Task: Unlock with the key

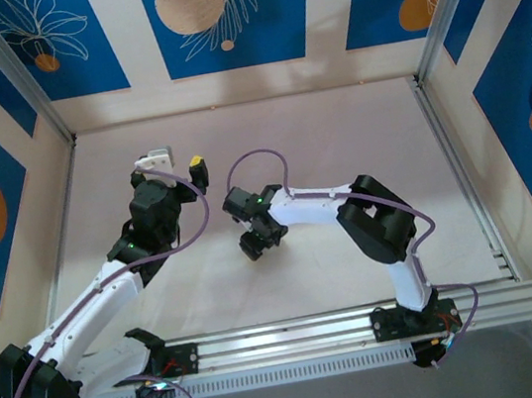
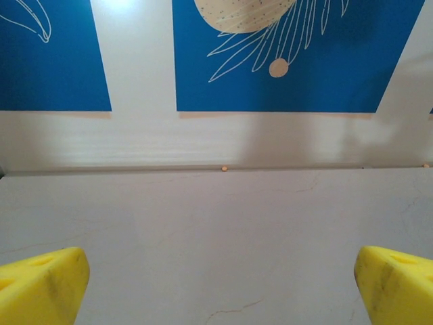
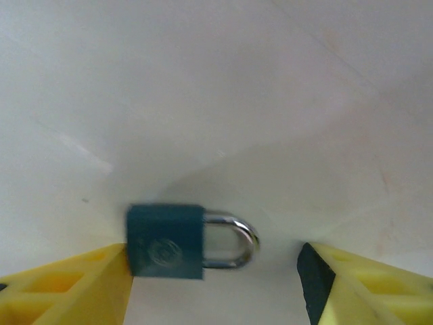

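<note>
Yellow-tipped right gripper (image 3: 215, 291), jaws apart, straddles a teal-bodied padlock (image 3: 166, 242) lying flat near the middle of the table (image 1: 336, 128); one finger (image 3: 74, 284) touches its body, the other clears the shackle (image 3: 245, 238). Toward the back edge the left gripper (image 2: 216, 277) gapes, holding nothing. Where the key lies, I cannot tell.

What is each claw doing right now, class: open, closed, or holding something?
Left claw: open, holding nothing.
Right claw: open around the padlock, not clamping it.
</note>
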Controlling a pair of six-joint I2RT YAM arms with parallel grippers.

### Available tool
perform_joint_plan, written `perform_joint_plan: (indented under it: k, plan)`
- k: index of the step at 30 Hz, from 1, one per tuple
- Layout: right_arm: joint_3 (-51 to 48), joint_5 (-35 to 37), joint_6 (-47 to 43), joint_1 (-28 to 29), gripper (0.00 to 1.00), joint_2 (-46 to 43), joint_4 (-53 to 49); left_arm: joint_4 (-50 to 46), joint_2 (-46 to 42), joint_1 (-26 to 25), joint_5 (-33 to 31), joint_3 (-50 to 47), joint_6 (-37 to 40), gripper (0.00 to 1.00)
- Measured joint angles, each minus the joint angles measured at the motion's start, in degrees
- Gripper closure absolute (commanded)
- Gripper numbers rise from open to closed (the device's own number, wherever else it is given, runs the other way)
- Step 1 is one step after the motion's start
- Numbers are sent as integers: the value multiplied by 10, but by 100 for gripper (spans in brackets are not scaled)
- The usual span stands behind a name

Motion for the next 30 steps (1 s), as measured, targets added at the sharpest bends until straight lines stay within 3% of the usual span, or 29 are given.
perform_joint_plan:
  k: [18, 24, 30]
  plan:
    - [-39, 32, 0, -61, 36, -39, -34, 0, 7, 0, 16, 0, -2, 0]
    - [-32, -16, 21, -64, 36, -66, -32, 0, 7, 0, 16, 0, -2, 0]
    - [45, -63, 69, -53, 39, -25, -21, 0, 7, 0, 16, 0, -2, 0]
